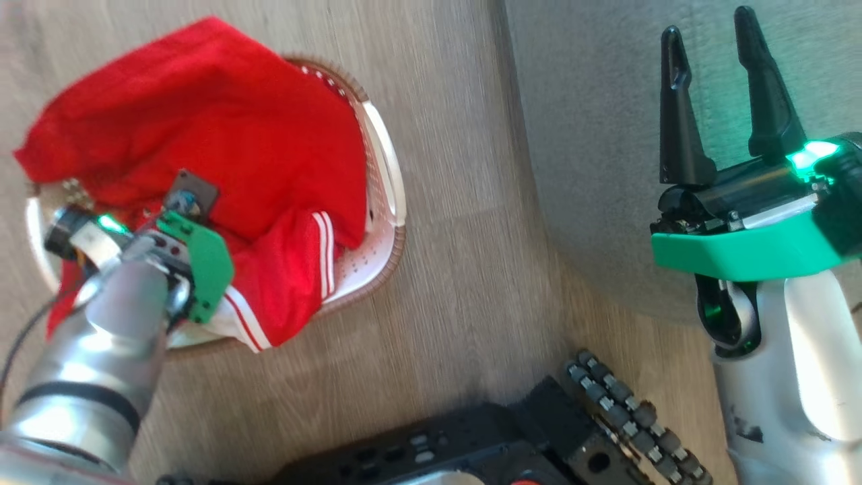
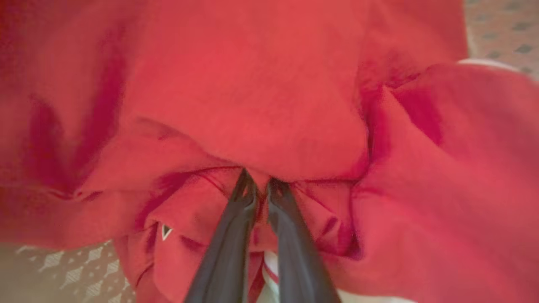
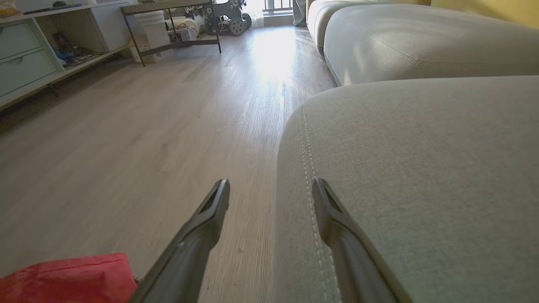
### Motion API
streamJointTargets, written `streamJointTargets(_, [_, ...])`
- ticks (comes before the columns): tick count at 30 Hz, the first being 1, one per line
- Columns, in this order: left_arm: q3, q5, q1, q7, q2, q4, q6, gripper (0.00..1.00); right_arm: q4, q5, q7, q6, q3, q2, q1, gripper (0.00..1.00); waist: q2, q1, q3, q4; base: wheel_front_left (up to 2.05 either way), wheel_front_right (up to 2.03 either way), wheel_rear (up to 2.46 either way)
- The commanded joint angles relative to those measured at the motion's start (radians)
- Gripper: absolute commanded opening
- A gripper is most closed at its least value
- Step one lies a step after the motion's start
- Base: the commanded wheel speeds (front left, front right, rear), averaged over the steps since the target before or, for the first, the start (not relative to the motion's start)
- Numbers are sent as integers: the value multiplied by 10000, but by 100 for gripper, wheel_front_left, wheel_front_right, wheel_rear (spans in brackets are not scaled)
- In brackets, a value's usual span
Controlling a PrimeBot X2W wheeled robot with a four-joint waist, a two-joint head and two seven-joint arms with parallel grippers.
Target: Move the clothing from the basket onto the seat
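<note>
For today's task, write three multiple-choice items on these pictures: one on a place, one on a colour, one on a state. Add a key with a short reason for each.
1. Where does the basket stand?
A. on a table
B. on the wooden floor
C. on a shelf

2. What colour is the trim on the red clothing?
A. white
B. blue
C. yellow

3. In what state is the right end effector?
A. shut on clothing
B. open and empty
C. shut on the basket's handle

Key:
1 B: floorboards show around its rim, and the grey seat lies apart from it.
2 A: white stripes run along a hem.
3 B: it is spread wide by the seat's edge, holding nothing.
</note>
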Motion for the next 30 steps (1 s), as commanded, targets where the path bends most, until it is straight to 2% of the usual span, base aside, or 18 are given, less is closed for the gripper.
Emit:
streamJointTargets(1, [135, -175, 504, -248, 125, -48, 12, 0, -214, -28, -63, -2, 179, 72, 343, 100, -1, 0, -584, 182, 0, 0, 0])
streamJointTargets(10, [85, -1522, 1486, -1498, -391, -315, 12, 0, 198, -244, -63, -2, 151, 72, 890, 100, -1, 0, -2758, 637, 0, 0, 0])
streamJointTargets(19, [-220, -2493, 2343, -1774, -450, -1405, 12, 0, 563, -428, -63, -2, 22, 72, 1669, 100, -1, 0, -4523, 1004, 0, 0, 0])
streamJointTargets(25, [-102, -3037, 3003, -1783, -318, -2802, 12, 0, 719, -496, -63, -2, -81, -9, 2156, 100, -1, 0, -5672, 1314, 0, 0, 0])
streamJointTargets(30, [391, -3281, 3480, -1784, -275, -3924, 36, 0, 841, -435, -63, -2, -72, -121, 2493, 100, -1, 0, -6427, 1561, 0, 0, 0])
